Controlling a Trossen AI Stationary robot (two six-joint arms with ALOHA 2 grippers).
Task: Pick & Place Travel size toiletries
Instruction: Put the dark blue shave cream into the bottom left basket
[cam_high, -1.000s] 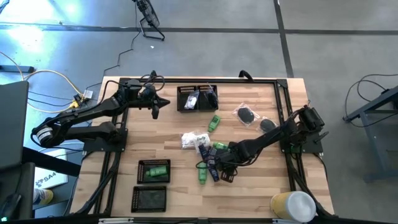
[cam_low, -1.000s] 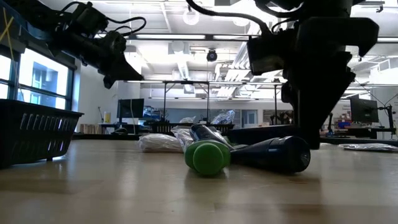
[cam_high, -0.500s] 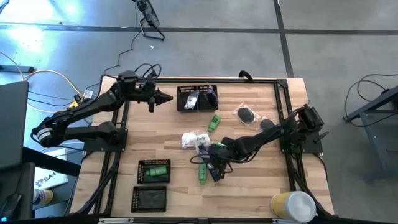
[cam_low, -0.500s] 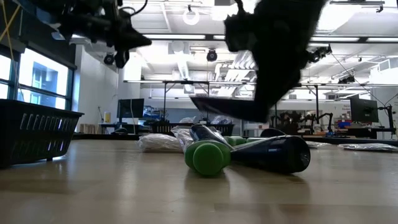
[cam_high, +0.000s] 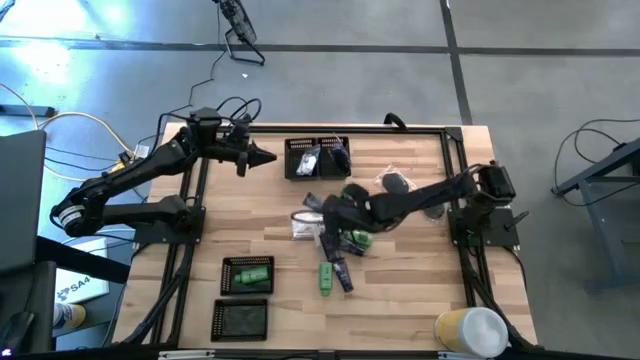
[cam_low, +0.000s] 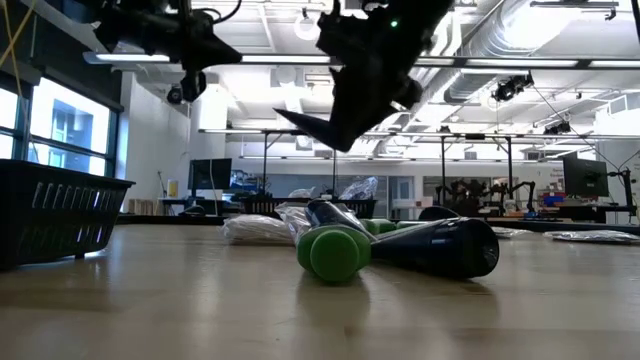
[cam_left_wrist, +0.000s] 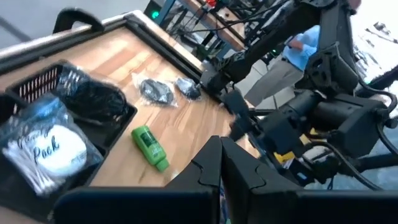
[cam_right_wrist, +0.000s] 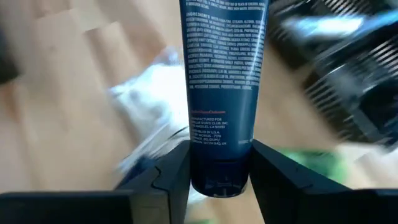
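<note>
My right gripper (cam_high: 327, 214) hangs over the middle of the table, shut on a dark navy tube (cam_right_wrist: 222, 74) above the pile of toiletries. In that pile lie green tubes (cam_high: 353, 238), another navy tube (cam_high: 341, 274) and white crinkly packets (cam_high: 304, 225). One more green tube (cam_high: 345, 195) lies farther back. Two dark round pieces in clear bags (cam_high: 396, 183) lie toward the right. My left gripper (cam_high: 263, 157) waits, shut, in the air left of the far tray (cam_high: 296, 163). My right gripper pinches the navy tube near its rounded cap end (cam_right_wrist: 221, 177) between the two fingers (cam_right_wrist: 177, 171). The tube runs forward along the fingers and sticks out past their tips. It is lifted clear of the table, its flat end (cam_low: 298, 121) slanting up.
The far black mesh tray holds a white packet (cam_left_wrist: 46, 149) and dark bagged pieces. Two more mesh trays sit near the left front: one (cam_high: 248, 273) with a green tube, one (cam_high: 240, 318) nearer. A pale cup (cam_high: 470, 330) stands at the near right corner. A person stands beyond the table (cam_left_wrist: 305, 46).
My right gripper has risen from the near side of the pile with the navy tube, lifting it clear, and swung toward the far left, over the pile. My left gripper has drifted up and a little toward the far edge, still shut.
</note>
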